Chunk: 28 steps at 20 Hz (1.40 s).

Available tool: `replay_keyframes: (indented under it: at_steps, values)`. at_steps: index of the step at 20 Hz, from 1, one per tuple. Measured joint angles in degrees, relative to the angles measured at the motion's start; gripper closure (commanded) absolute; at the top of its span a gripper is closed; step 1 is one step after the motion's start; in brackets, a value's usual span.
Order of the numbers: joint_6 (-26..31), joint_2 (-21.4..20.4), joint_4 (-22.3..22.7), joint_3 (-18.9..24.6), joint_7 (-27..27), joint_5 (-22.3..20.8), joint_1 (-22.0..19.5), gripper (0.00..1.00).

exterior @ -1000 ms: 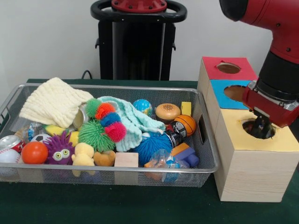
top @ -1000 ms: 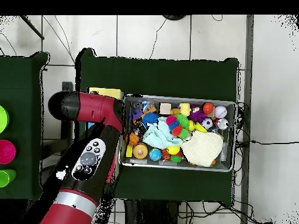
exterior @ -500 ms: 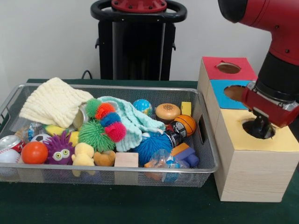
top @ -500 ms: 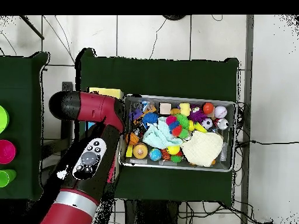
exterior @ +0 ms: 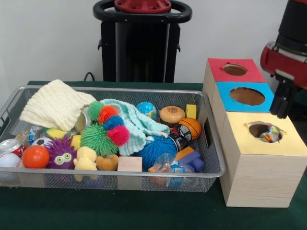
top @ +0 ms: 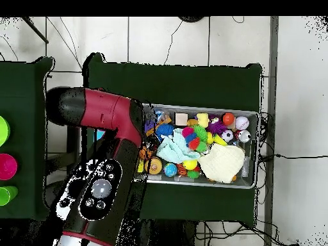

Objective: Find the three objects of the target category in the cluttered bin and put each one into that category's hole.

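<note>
Three round holes top the pale wooden box [exterior: 256, 165] just beside the wire mesh bin [exterior: 213, 158] on the dark green surface [exterior: 144, 211]: one in a red panel [exterior: 234, 70], one in a blue panel [exterior: 247, 96], one in a yellow panel [exterior: 265, 131]. Inside the yellow panel's hole lies a small multicoloured object [exterior: 270, 135]. Above and beside that hole hangs the red and black arm's hand [exterior: 280, 98], clear of the box; whether it is spread or pressed together cannot be told. Balls, cloths and plush toys crowd the bin.
</note>
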Motion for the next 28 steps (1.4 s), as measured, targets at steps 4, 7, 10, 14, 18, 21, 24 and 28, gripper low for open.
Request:
replay_keyframes:
  at_steps: [4,7,10,14,18,21,24,28]
  values:
    - [0.0,-2.4,-0.2,0.0,0.0,0.0,-1.5,1.00]
    - [0.0,-3.1,-0.2,0.0,0.0,-0.1,-2.9,1.00]
    - [-0.1,-3.7,-0.2,0.0,0.0,-1.1,-4.6,1.00]
    - [-0.2,-4.1,-0.2,0.0,0.0,-4.1,-6.6,1.00]
    - [-0.2,-4.9,-0.3,0.0,0.0,-7.8,-8.5,1.00]
    - [-0.2,-5.3,-0.5,0.0,0.0,-9.5,-9.2,1.00]
    - [-0.2,-5.9,-1.1,0.0,0.0,-11.4,-9.8,1.00]
    - [-0.2,-6.5,-1.6,0.0,0.0,-12.7,-10.1,1.00]
